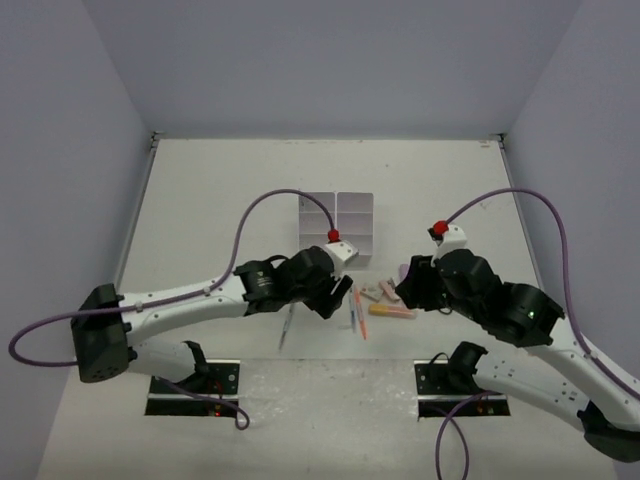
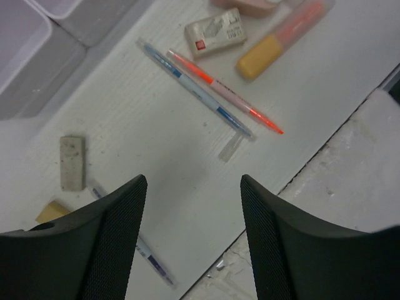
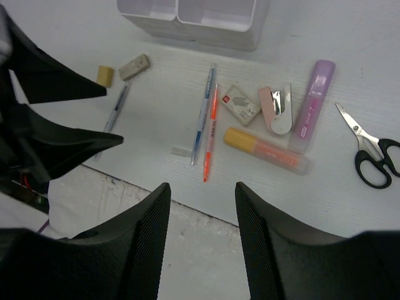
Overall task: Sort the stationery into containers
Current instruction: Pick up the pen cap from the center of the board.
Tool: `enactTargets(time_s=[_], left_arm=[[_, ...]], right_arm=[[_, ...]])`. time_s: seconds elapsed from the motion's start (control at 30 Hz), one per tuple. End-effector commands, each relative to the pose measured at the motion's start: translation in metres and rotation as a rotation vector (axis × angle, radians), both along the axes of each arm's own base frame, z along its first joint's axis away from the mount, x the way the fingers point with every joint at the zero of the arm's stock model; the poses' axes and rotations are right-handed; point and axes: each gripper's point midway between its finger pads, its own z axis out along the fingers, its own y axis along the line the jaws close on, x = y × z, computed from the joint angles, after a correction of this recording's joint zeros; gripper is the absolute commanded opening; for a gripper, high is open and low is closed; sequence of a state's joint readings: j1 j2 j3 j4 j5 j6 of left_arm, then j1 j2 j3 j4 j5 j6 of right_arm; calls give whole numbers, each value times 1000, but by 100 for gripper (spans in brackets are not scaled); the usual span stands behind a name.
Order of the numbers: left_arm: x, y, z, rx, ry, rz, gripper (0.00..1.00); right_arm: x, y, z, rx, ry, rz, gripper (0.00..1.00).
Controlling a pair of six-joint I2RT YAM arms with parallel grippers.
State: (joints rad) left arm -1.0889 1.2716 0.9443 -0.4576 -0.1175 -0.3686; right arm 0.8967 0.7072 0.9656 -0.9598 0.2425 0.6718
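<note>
The stationery lies loose in front of the white organizer (image 1: 337, 218) (image 3: 206, 15). A blue-grey pen (image 2: 194, 87) (image 3: 203, 112) and an orange pen (image 2: 225, 94) (image 3: 210, 131) lie side by side. Beyond them are a sleeved white eraser (image 3: 240, 103), a pink stapler (image 3: 275, 109), an orange marker (image 3: 269, 150), a pink marker (image 3: 315, 103) and black-handled scissors (image 3: 372, 150). A grey eraser (image 2: 72, 162), a tan eraser (image 2: 50, 211) and a grey pen (image 2: 150, 256) lie by my left gripper (image 2: 192, 181) (image 1: 335, 295), which hovers open and empty. My right gripper (image 3: 201, 187) (image 1: 408, 290) is open and empty above the stationery.
A small clear pen cap (image 2: 230, 148) lies near the pens' tips. The white mat ends at a seam (image 2: 331, 150) just in front of the items, with rougher surface beyond. Grey walls enclose the table on three sides.
</note>
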Motion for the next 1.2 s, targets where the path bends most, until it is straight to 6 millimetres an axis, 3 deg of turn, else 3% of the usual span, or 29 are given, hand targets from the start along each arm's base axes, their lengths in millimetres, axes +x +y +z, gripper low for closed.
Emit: enactTargets(time_s=[0.0,0.17,0.4,0.73,1.17], left_arm=[[5,-34,-15,51,-94,-85,64],[0,-62,-48,97,-119,-230,60],[-4,-79,-67,149,-108,-351,52],[-30,-77,-93,220,7,-457,52],[-36,-62,-108,289,31,-450,51]], right_arm=[[-8,-24,-1,-48,21,-71,53],[-15,-44,12,-1,-30,-115,56],[-21,-54,9,-7,-40,-113,57],[-20,-53,5,-21,-37,-109,58],[-17,-46,2,-40,-25,-87,58]])
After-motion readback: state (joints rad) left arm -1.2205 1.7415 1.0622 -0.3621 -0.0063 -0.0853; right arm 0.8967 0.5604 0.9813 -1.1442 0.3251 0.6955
